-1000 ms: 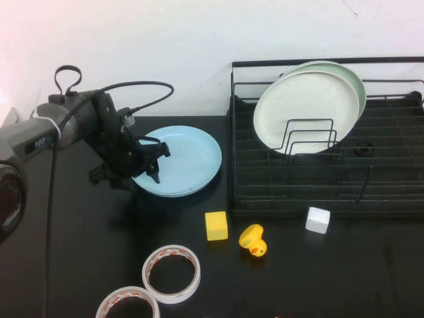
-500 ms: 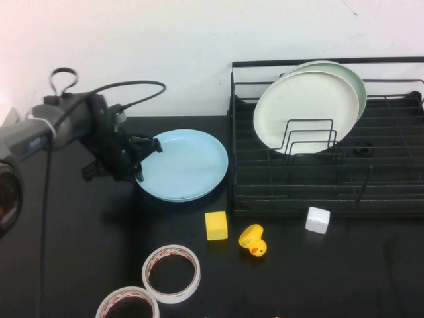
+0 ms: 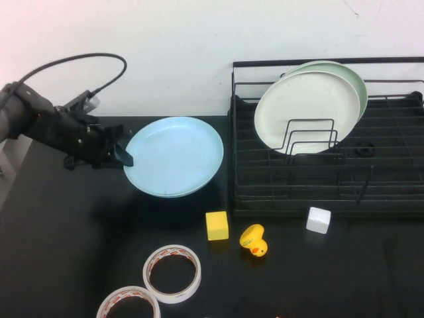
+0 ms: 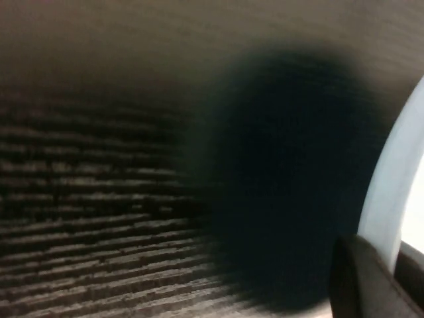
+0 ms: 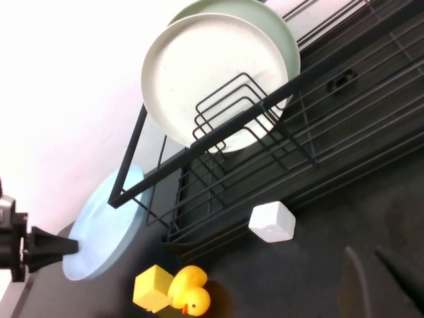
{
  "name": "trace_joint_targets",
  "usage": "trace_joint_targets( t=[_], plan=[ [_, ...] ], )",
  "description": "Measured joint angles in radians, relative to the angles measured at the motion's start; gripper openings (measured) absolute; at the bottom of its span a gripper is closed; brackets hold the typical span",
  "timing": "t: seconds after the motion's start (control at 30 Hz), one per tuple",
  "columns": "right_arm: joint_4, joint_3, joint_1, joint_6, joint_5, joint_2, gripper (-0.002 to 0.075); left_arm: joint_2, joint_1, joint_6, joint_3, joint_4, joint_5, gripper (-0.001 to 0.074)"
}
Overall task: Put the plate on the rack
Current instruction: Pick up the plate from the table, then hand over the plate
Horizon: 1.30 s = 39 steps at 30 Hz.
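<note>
Left pincer (image 3: 123,154) clamping plate (image 3: 175,156) rim

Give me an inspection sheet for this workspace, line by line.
Surface: black table, matte.
Job's things: sky-blue plate tilted, lifted at its left edge, left of the black wire rack; not yet on it.
Rack contents: cream plate upright in the dividers, pale green plate behind it.
Clutter: yellow cube, rubber duck, white cube, two tape rolls.
Grippers: left end effector shut on the plate's left rim; right end effector not in the high view, only dark finger tips at its wrist view's corner.
Cables: black cable looping above the left arm.
Surroundings: plain white wall.
</note>
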Motion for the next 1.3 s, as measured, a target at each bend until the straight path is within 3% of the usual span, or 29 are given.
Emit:
trace_joint_targets(
  t=[0.3,0.6,0.77,0.97,1.1,1.3],
  plan=[
    [0.004,0.0,0.0,-0.008,0.007,0.0,-0.0002,-0.095,0.005,0.13,0.0,-0.008,0.043,0.0004],
    [0.051,0.0,0.0,-0.043,0.003,0.0,-0.0002,-0.367,-0.014,0.239,0.017,-0.008,0.103,0.0004],
    [0.241,-0.007,0.0,-0.188,0.009,0.0,-0.0002,-0.559,-0.08,0.279,0.191,-0.018,-0.004,0.0004],
    [0.394,-0.131,0.0,-0.47,0.048,0.025,0.0003,-0.795,-0.258,0.358,0.523,-0.03,-0.286,0.0004],
    [0.406,-0.25,0.0,-0.642,0.119,0.175,0.0081,-0.902,-0.374,0.369,0.694,-0.065,-0.436,0.0004],
    [0.439,-0.486,0.0,-0.868,0.318,0.477,0.0318,-1.005,-0.517,0.415,0.845,-0.129,-0.567,0.0004]
  ],
)
